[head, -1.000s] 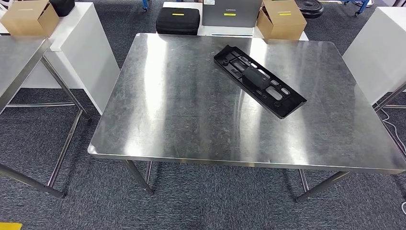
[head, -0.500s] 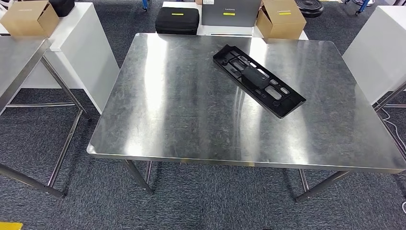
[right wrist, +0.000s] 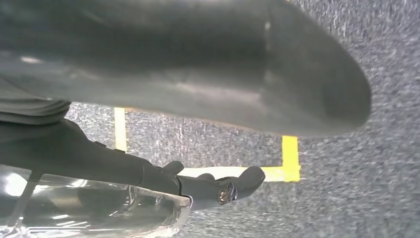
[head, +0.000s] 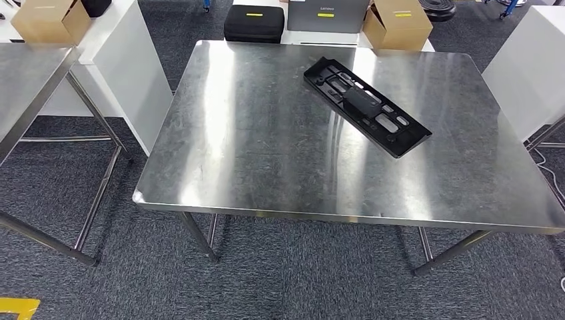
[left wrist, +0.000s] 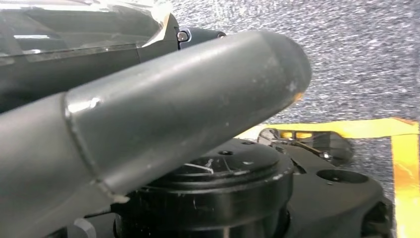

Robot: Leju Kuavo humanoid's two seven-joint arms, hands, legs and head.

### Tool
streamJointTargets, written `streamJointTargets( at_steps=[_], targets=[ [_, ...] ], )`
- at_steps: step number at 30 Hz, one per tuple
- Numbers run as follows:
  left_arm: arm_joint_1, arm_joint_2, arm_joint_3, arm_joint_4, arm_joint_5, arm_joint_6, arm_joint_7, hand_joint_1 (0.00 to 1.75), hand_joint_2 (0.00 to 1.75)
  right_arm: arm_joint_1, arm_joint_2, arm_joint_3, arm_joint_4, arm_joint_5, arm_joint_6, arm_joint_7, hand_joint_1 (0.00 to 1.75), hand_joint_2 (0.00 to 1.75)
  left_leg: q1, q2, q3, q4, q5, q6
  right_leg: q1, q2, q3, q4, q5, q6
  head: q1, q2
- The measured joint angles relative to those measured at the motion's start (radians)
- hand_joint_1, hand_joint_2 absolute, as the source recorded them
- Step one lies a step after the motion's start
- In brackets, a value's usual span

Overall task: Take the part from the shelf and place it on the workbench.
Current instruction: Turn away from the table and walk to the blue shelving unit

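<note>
Black part point(head: 367, 107) flat on workbench point(head: 266, 167), far right; view since shifted, part itself unmoved, placement apparently complete; left hand point(left wrist: 163, 104) and right hand point(right wrist: 198, 64) empty, spread indeterminable.

I look down on a steel workbench point(head: 266, 153). A long black part point(head: 366, 107) lies flat on it at about one o'clock, running diagonally from eleven to five. Beyond the far edge sit a black case point(head: 254, 23) and a cardboard box point(head: 397, 24). Grey carpet point(head: 300, 273) lies below.
</note>
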Motion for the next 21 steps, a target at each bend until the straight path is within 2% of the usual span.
streamJointTargets(
  at_steps=[1, 2, 3, 4, 6, 8, 9, 11, 12, 13, 14, 15, 16, 18, 19, 21],
  targets=[
    [0.0, 0.0, 0.0, 0.0, -0.001, -0.003, 0.0, 0.0, 0.0, 0.0, -0.002, 0.0, 0.0, -0.002, 0.0, -0.003, 0.0, 0.0, -0.001, -0.001, -0.006, 0.003, 0.004, -0.003, 0.001, 0.0, 0.056, -0.076, 0.017, 0.003, 0.0, 0.0],
    [0.0, 0.0, -0.001, 0.0, -0.001, -0.006, 0.0, 0.0, 0.0, -0.002, -0.003, 0.0, 0.0, -0.005, 0.0, -0.007, 0.0, 0.0, -0.001, -0.001, -0.011, 0.006, 0.006, -0.008, 0.003, 0.001, 0.11, -0.153, 0.027, 0.0, 0.0, 0.0],
    [-0.001, 0.0, -0.001, 0.0, -0.002, -0.008, 0.001, 0.0, 0.0, -0.002, -0.004, 0.0, 0.0, -0.007, 0.0, -0.01, 0.0, 0.0, -0.002, -0.001, -0.014, 0.008, 0.009, -0.013, 0.008, 0.004, 0.149, -0.208, 0.037, -0.006, -0.001, 0.0],
    [-0.001, 0.0, -0.002, 0.0, -0.004, -0.011, 0.001, 0.0, 0.0, -0.003, -0.004, 0.0, 0.0, -0.01, 0.0, -0.013, 0.0, 0.0, -0.002, -0.001, -0.016, 0.012, 0.012, -0.018, 0.014, 0.006, 0.168, -0.242, 0.04, -0.014, -0.001, 0.0],
    [-0.001, 0.001, -0.003, 0.0, -0.006, -0.014, 0.002, 0.0, 0.0, -0.002, -0.005, 0.0, 0.0, -0.013, 0.0, -0.015, 0.0, 0.0, -0.003, -0.001, -0.019, 0.015, 0.016, -0.031, 0.021, 0.009, 0.161, -0.249, 0.044, -0.035, -0.001, 0.0],
    [-0.001, 0.003, -0.003, 0.0, -0.009, -0.015, 0.003, 0.0, 0.0, -0.002, -0.003, -0.001, 0.001, -0.015, 0.0, -0.015, 0.0, 0.0, 0.0, -0.002, -0.029, 0.03, 0.001, -0.042, 0.012, 0.006, 0.15, -0.253, 0.051, -0.058, -0.002, 0.0],
    [-0.001, 0.004, -0.004, 0.0, -0.009, -0.016, 0.003, 0.0, 0.0, -0.002, -0.002, -0.001, 0.001, -0.015, 0.0, -0.016, 0.0, 0.0, 0.002, -0.002, -0.041, 0.058, -0.028, -0.048, 0.007, 0.004, 0.144, -0.255, 0.058, -0.07, -0.003, 0.0],
    [0.0, 0.006, -0.004, 0.0, -0.01, -0.017, 0.003, 0.0, 0.0, 0.0, 0.0, -0.001, 0.001, -0.014, 0.0, -0.016, 0.0, 0.0, 0.01, -0.001, -0.082, 0.168, -0.116, -0.06, 0.008, 0.0, 0.132, -0.254, 0.073, -0.085, -0.006, 0.0],
    [0.0, 0.006, -0.004, 0.0, -0.011, -0.017, 0.003, 0.0, 0.0, 0.001, 0.0, -0.001, 0.001, -0.014, 0.0, -0.016, 0.0, 0.0, 0.014, -0.001, -0.103, 0.234, -0.154, -0.066, 0.009, -0.002, 0.125, -0.253, 0.08, -0.086, -0.006, 0.0],
    [0.0, 0.007, -0.004, 0.0, -0.011, -0.018, 0.003, 0.0, 0.0, 0.003, 0.0, -0.001, 0.001, -0.014, 0.0, -0.016, 0.0, 0.0, 0.017, -0.001, -0.116, 0.281, -0.171, -0.071, 0.011, -0.003, 0.119, -0.251, 0.085, -0.085, -0.006, 0.0],
    [0.001, 0.007, -0.005, 0.0, -0.012, -0.019, 0.003, 0.0, 0.0, 0.005, 0.0, -0.001, 0.001, -0.014, 0.0, -0.016, 0.0, 0.0, 0.021, -0.001, -0.112, 0.295, -0.169, -0.074, 0.011, -0.003, 0.112, -0.249, 0.089, -0.082, -0.006, 0.0],
    [0.001, 0.008, -0.005, 0.0, -0.013, -0.019, 0.003, 0.0, 0.0, 0.006, 0.001, -0.001, 0.001, -0.014, 0.0, -0.016, 0.0, 0.0, 0.025, 0.0, -0.087, 0.268, -0.147, -0.076, 0.011, -0.004, 0.106, -0.246, 0.091, -0.08, -0.006, 0.0],
    [0.001, 0.008, -0.005, 0.0, -0.014, -0.019, 0.003, 0.0, 0.0, 0.007, 0.001, -0.001, 0.001, -0.014, 0.0, -0.016, 0.0, 0.0, 0.028, 0.0, -0.045, 0.206, -0.116, -0.077, 0.011, -0.004, 0.102, -0.242, 0.093, -0.077, -0.006, 0.0],
    [0.0, 0.009, -0.007, 0.0, -0.021, -0.017, 0.004, 0.0, 0.0, 0.007, 0.002, -0.001, 0.001, -0.015, 0.0, -0.017, 0.0, 0.0, 0.03, 0.0, 0.042, 0.067, -0.073, -0.072, 0.013, -0.004, 0.097, -0.237, 0.097, -0.071, -0.006, 0.0],
    [0.0, 0.009, -0.011, 0.0, -0.026, -0.015, 0.005, 0.0, 0.0, 0.006, 0.003, -0.001, 0.001, -0.016, 0.0, -0.017, 0.0, 0.0, 0.028, -0.001, 0.065, 0.028, -0.065, -0.067, 0.014, -0.004, 0.096, -0.236, 0.1, -0.066, -0.006, 0.0],
    [-0.001, 0.009, -0.021, 0.0, -0.036, -0.006, 0.01, 0.0, 0.0, 0.006, 0.003, -0.002, 0.001, -0.018, -0.002, -0.017, 0.0, 0.0, 0.021, -0.001, 0.066, 0.013, -0.06, -0.055, 0.017, -0.004, 0.093, -0.238, 0.109, -0.051, -0.006, 0.0]
  ],
)
